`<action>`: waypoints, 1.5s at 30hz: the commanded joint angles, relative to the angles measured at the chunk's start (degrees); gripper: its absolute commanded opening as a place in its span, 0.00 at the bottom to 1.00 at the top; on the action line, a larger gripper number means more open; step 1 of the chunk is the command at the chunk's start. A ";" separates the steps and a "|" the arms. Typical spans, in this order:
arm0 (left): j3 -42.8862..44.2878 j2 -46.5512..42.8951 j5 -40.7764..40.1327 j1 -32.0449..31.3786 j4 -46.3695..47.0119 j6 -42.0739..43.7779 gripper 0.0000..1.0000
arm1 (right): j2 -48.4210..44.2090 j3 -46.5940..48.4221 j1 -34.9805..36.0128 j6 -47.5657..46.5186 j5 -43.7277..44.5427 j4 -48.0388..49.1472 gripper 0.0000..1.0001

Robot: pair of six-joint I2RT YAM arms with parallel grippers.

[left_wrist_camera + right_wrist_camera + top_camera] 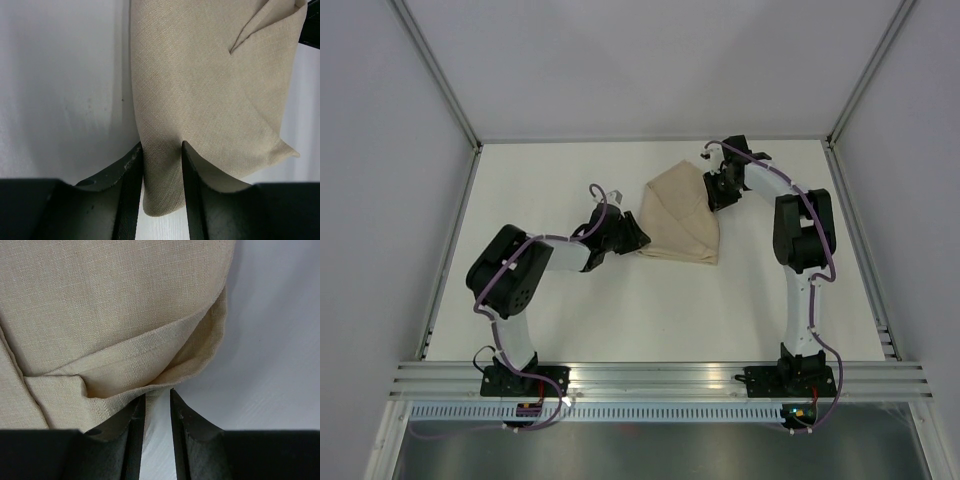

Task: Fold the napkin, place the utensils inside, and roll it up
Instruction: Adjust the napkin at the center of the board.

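Mostly cloth and matt plastic here

The napkin (680, 222) is plain woven beige cloth, matt, with a slightly coarse weave up close. The gripper fingers (131, 195) at the bottom of the wrist frames look like matt black plastic, a bit scuffed at the edges. The table (620, 310) is smooth matt white. The rail (660, 378) along the bottom of the overhead frame is ribbed bare metal with a dull sheen.
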 commanded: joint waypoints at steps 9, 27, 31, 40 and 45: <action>0.88 -9.76 -5.80 2.37 -10.93 3.62 0.54 | -6.22 -3.22 -1.27 1.64 6.60 -2.28 0.35; 13.36 -21.81 -3.08 3.43 -21.66 14.44 0.61 | -36.53 -20.00 -3.73 -11.80 0.55 0.26 0.48; 14.95 -25.66 -3.43 3.43 -22.54 15.66 0.61 | -38.13 -23.35 -0.66 -17.94 -0.60 1.94 0.50; 17.15 -33.76 -7.56 3.52 -30.89 17.69 0.58 | -36.29 -26.61 6.46 -22.44 -3.59 4.93 0.51; 18.29 -35.87 -8.70 3.52 -33.88 18.48 0.58 | -36.90 -30.73 10.85 -24.02 -2.28 7.82 0.51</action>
